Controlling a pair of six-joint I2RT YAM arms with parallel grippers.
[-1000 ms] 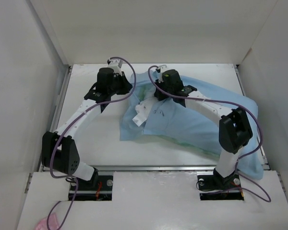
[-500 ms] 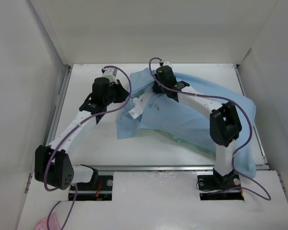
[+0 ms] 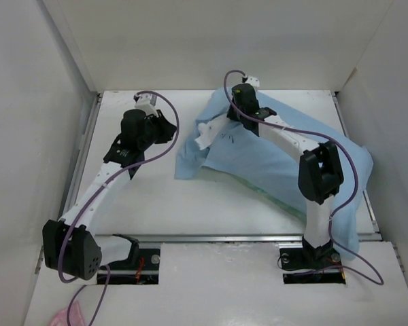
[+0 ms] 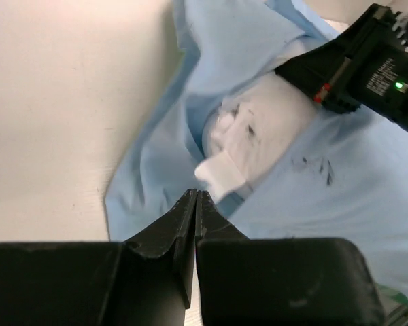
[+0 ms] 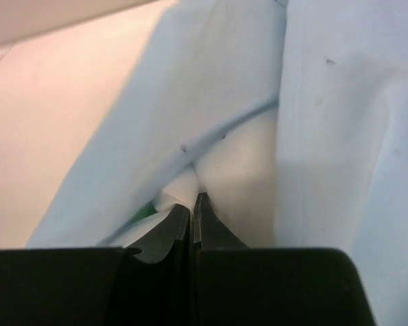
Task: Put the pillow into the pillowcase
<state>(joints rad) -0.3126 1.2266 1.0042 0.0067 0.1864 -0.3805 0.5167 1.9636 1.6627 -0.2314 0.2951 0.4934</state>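
since 1 second ago the left arm has drawn back leftward and the right arm has pulled the cloth's open end toward the far wall. on the white desk [image 3: 156,204], the light blue pillowcase [image 3: 272,159] lies crumpled across the right half. the white pillow [image 3: 207,132] shows at its open left end. the right gripper [image 5: 192,202] has its jaws closed, pinching the white pillow. the left gripper [image 4: 195,197] has its jaws closed on nothing, apart from the cloth.

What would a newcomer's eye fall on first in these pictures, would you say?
The light blue pillowcase sprawled across the right half of the table, hanging over its near right edge. At its far left opening the white pillow peeks out, where the right tool pinches the pillow. The left tool hangs shut and empty beside it.
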